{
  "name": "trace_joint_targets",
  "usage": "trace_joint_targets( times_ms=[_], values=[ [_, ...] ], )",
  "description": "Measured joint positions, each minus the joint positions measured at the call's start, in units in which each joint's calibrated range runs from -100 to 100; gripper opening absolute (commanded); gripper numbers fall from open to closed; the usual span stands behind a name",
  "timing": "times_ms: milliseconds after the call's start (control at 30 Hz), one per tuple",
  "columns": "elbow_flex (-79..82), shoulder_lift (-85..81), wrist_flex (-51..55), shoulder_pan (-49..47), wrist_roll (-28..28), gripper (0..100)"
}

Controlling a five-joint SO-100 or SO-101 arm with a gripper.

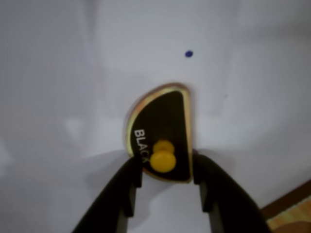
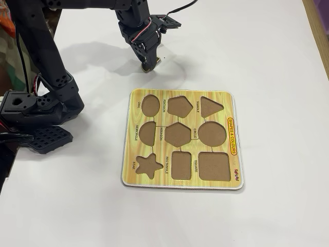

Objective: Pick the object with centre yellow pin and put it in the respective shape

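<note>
In the wrist view the object with centre yellow pin (image 1: 163, 124) is a black semicircle with a tan rim, the word BLACK and a round yellow knob (image 1: 163, 160). It lies over the white table. My gripper (image 1: 167, 167) is shut on its near end, one black finger pressed on each side of it. In the fixed view the gripper (image 2: 149, 64) is low over the table behind the board and hides most of the piece. The respective shape (image 2: 147, 132), a brown semicircle cutout labelled SEMICIRCLE, sits in the left column of the yellow board (image 2: 232, 109).
The board has several other empty cutouts, among them the oval (image 2: 150, 105) just behind the semicircle one and the circle (image 2: 212, 134). A corner of the board (image 1: 291, 216) shows at the wrist view's lower right. The arm's black base (image 2: 38, 110) stands at the left.
</note>
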Motion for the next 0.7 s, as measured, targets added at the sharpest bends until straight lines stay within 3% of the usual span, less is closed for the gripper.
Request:
trace_joint_targets(
  times_ms=[567,700],
  values=[
    [0.09,0.00,-2.57,0.00,0.05,12],
    [0.18,0.00,-2.57,0.00,0.05,7]
  ],
)
